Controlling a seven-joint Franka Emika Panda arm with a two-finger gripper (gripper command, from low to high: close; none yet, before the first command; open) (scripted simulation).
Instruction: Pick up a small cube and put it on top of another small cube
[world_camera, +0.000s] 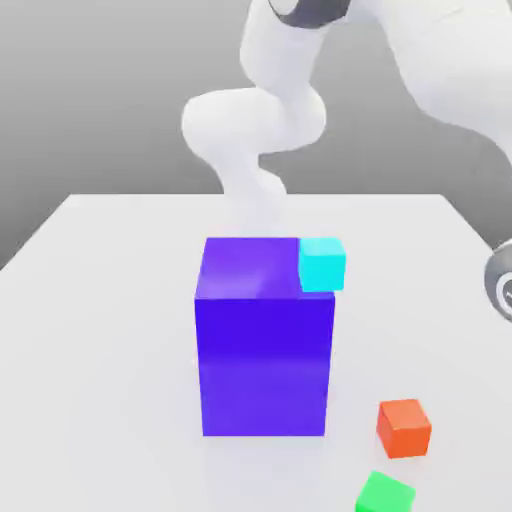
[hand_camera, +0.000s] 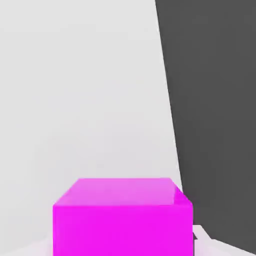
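Smooth magenta cube (hand_camera: 123, 230) sits gripped between the tool's (hand_camera: 123, 246) fingers. Probably light and stiff, it suits holding by opposite flat sides.

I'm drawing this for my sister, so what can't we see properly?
- Green cube: the exterior view's bottom edge cuts off its lower part.
- Pink block: its lower part is cut off by the hand view's edge.
- Big blue block: its back is turned away in the exterior view.
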